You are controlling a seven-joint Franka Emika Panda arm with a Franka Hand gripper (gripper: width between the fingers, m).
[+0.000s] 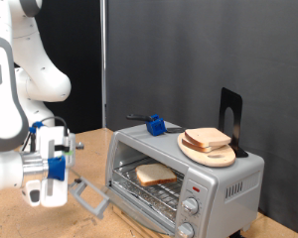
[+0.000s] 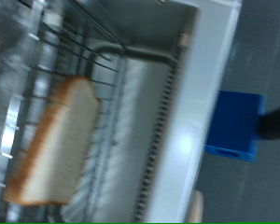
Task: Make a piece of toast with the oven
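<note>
The gripper [image 1: 52,169] hangs at the exterior view's left of the oven [image 1: 185,169], level with its open front and apart from it. It is wide open, and nothing shows between its fingers. The oven's glass door [image 1: 89,196] is folded down towards the gripper. Inside the oven, the toast [image 1: 155,175] lies flat on the wire rack [image 1: 149,193]. In the wrist view the toast [image 2: 52,143] rests on the rack [image 2: 61,56] bars, pale with a brown crust, inside the oven's [image 2: 201,75] metal walls.

On the oven's roof, a round wooden plate [image 1: 209,152] carries two stacked slices [image 1: 207,138]. A blue block [image 1: 156,126] sits on the roof too, further from the plate, and shows in the wrist view as well [image 2: 235,126]. A black stand [image 1: 229,119] rises behind the plate. Two knobs [image 1: 189,207] sit on the oven's front panel under a red light [image 1: 193,187].
</note>
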